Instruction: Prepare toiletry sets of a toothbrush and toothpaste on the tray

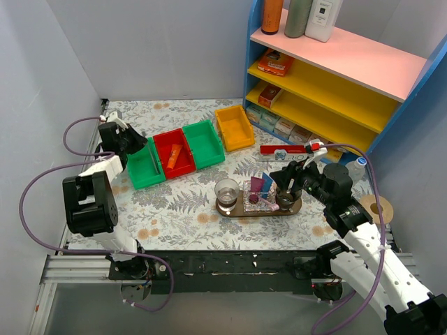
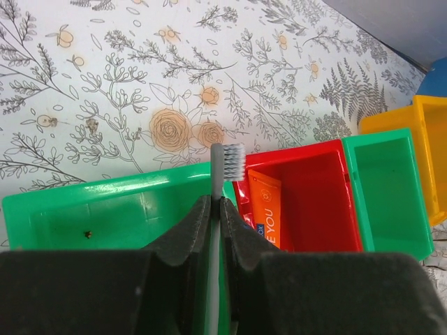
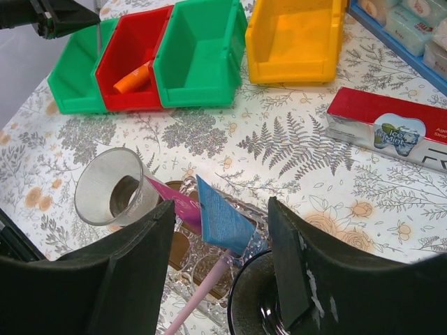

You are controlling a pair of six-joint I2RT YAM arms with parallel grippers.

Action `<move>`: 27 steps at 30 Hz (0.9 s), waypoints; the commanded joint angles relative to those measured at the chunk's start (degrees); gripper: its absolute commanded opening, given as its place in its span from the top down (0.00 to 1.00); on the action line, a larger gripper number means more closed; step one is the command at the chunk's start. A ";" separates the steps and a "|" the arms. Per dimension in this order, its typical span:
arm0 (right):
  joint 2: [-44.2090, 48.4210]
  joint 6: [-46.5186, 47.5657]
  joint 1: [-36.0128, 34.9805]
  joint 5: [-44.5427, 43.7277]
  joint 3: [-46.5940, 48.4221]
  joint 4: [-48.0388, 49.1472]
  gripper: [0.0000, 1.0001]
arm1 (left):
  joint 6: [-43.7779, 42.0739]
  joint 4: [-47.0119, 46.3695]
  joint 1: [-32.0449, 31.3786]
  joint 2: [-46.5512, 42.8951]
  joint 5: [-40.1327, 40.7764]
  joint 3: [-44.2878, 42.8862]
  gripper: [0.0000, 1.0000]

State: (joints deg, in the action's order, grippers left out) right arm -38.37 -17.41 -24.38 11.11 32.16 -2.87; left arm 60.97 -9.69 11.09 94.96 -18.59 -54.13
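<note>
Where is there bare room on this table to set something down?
Free: the tablecloth between the red bin and the near edge, left of the tray; also the strip behind the bins. Crowded: the tray, with a clear cup and toothpaste tubes.

Plain pale grey walls [image 1: 174,49] enclose a tabletop [image 1: 181,216] covered with a floral-print cloth. A blue shelf unit [image 1: 349,56] with pink and yellow shelves stands at the far right, under even light.

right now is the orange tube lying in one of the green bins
No, the orange tube lies on the floor of the red bin, inside its walls.
</note>
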 commanded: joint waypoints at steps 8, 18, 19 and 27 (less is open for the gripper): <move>1.63 0.18 0.21 -0.21 -0.26 2.17 0.37 | -6.21 -7.26 0.25 -10.66 2.33 5.52 1.00; 1.37 1.32 0.21 -0.92 2.38 0.06 0.36 | -7.09 -9.11 0.25 -18.31 2.77 8.33 1.00; 1.02 1.33 0.21 -0.92 2.73 -0.11 0.36 | -6.92 -9.20 0.25 -19.62 2.51 8.51 1.00; -2.58 2.73 0.21 0.49 9.40 -4.24 0.37 | -4.99 -10.96 -0.28 -24.38 -3.47 9.92 1.00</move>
State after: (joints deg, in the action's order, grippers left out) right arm -39.55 -16.10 -24.38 10.74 35.42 -5.74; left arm 55.18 -18.65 11.09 73.78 -18.57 -44.53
